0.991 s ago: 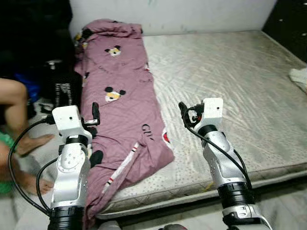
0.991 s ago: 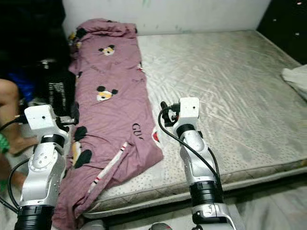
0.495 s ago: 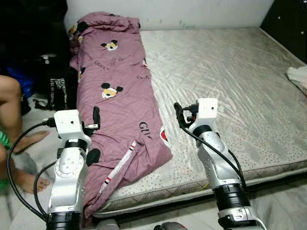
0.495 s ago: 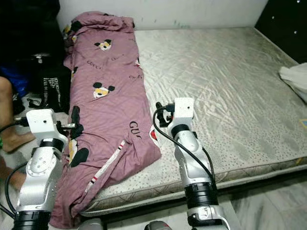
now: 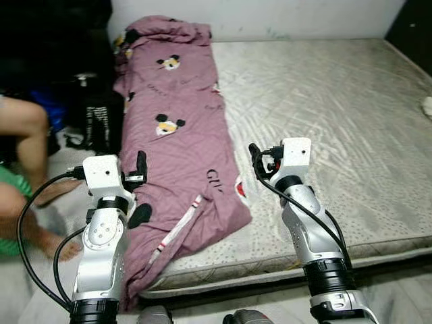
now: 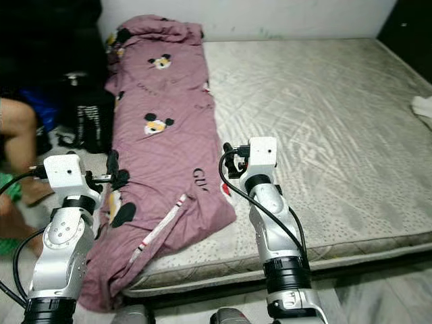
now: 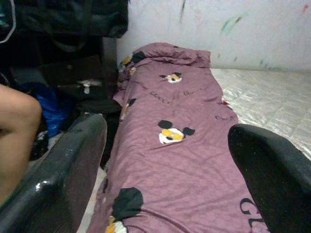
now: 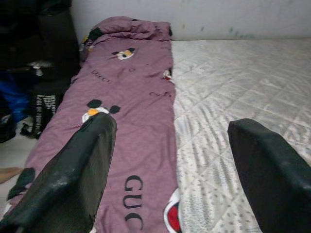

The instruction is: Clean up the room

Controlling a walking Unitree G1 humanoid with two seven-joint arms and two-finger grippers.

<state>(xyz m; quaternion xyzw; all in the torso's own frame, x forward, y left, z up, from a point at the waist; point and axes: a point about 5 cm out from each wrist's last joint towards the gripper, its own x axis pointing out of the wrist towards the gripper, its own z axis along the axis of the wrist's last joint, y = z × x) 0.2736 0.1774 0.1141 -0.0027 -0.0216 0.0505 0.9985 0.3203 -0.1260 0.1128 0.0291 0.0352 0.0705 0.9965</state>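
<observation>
Left gripper [image 7: 165, 160]: you see it released, above the blanket [image 5: 182, 142].
Right gripper [image 8: 170, 160]: released, over the mattress [image 5: 337, 108] edge.

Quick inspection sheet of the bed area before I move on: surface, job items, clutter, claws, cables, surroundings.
Surface: bare quilted mattress, wrinkled, uncovered across its middle and right.
Job's things: purple cartoon-print blanket lies in a long strip along the mattress's left side, bunched at the wall end, its near corner hanging off the edge.
Clutter: white cloth at the far right edge of the mattress; black bag on the floor left of the bed.
Claws: left claw open, raised over the blanket's left edge; right claw open, raised over the blanket's right edge; both hold nothing.
Cables: black cables loop along both arms, on nothing.
Surroundings: a person's legs on the floor at left; marked white wall behind the bed.
</observation>
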